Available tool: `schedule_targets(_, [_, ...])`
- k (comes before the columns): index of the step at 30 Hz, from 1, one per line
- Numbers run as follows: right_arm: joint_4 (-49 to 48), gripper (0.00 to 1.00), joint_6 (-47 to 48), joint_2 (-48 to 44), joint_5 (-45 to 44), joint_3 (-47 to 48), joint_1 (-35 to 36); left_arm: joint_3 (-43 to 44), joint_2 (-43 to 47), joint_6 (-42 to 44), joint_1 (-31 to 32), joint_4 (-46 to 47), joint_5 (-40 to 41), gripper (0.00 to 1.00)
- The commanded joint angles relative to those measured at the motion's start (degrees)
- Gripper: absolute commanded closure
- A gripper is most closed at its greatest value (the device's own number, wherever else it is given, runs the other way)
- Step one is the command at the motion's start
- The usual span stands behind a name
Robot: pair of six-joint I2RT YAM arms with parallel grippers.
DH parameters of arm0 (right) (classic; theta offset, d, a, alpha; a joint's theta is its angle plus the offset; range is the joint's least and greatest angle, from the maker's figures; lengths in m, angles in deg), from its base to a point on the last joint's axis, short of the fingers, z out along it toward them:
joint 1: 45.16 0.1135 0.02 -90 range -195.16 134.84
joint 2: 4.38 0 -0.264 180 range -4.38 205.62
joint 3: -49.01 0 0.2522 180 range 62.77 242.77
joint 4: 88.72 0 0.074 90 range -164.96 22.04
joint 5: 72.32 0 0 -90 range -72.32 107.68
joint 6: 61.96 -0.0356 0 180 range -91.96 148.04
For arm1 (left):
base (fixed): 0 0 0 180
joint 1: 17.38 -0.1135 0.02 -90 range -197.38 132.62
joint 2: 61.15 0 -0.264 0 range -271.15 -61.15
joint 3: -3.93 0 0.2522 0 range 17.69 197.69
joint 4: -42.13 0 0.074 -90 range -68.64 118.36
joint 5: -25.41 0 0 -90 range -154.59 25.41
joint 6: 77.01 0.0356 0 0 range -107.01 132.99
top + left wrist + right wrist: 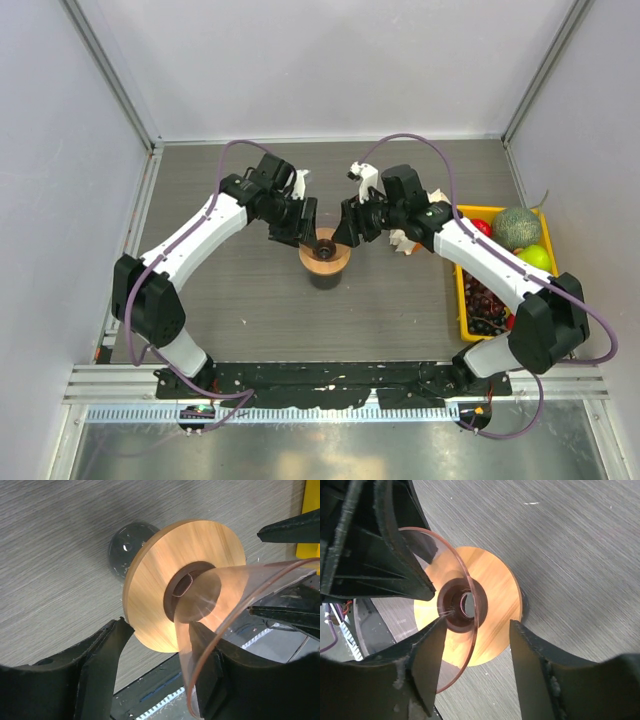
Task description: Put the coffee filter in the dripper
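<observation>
The left gripper (298, 232) has its 2 fingers spread wide beside the dripper (325, 256) and grips nothing. The dripper stands upright at mid-table between both arms with its clear cone bare, so the coffee filter is not in it. White paper (300, 181) shows only by the right forearm, and I take it to be the filter. The right gripper (350, 228) is equally wide astride the wooden collar, so I judge the filter unfetched: next, 1 arm must back off and pinch 1 sheet lightly by its edge.
</observation>
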Motion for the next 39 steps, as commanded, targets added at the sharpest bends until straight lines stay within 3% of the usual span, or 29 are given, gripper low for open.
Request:
schedule_targets(1, [5.6, 0.38, 1.3, 1.9, -0.7, -0.4, 0.6, 0.4, 0.0, 1.3, -0.3, -1.7, 1.5, 0.37])
schedule_targets(5, [5.3, 0.31, 1.4, 2.6, -0.3, 1.7, 0.6, 2.0, 0.2, 1.6, -0.4, -1.8, 1.7, 0.29])
schedule_targets(21, [5.5, 0.27, 0.9, 2.1, 1.6, 5.0, 0.6, 3.3, 0.9, 0.2, -2.2, -1.7, -2.9, 0.28])
schedule_targets(39, [7.4, 0.20, 1.2, 1.2, 1.9, 12.5, 0.5, 6.5, 5.5, 1.6, -2.5, -2.3, -2.3, 0.21])
